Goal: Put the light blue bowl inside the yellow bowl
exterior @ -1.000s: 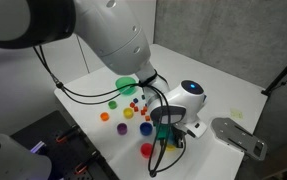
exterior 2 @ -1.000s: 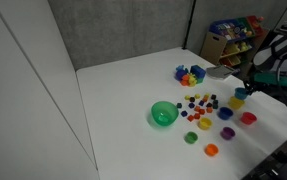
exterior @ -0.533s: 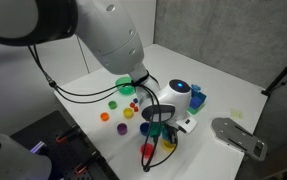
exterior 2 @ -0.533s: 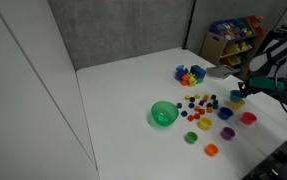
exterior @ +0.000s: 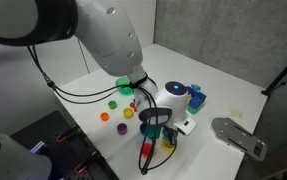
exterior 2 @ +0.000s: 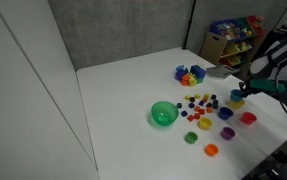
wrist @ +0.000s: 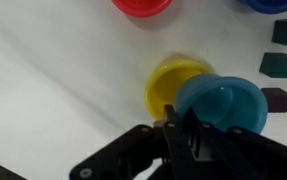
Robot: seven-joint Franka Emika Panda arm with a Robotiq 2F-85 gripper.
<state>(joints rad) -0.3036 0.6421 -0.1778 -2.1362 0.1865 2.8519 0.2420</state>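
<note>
- Wrist view: the light blue bowl (wrist: 223,105), of smooth round plastic, is seen overlapping the right part of the glossy yellow bowl (wrist: 171,85); whether they touch cannot be told.
- The gripper (wrist: 183,128) is clamped on the near rim of the light blue bowl.
- A red bowl (wrist: 143,5) is cut off by the frame edge.
- The matte white table (exterior 2: 123,90) is backed by grey wall panels (exterior 2: 123,30) in an exterior view.

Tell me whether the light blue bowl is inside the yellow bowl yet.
Not yet. In the wrist view the light blue bowl, held by the gripper at its rim, overlaps only one side of the yellow bowl.
</note>
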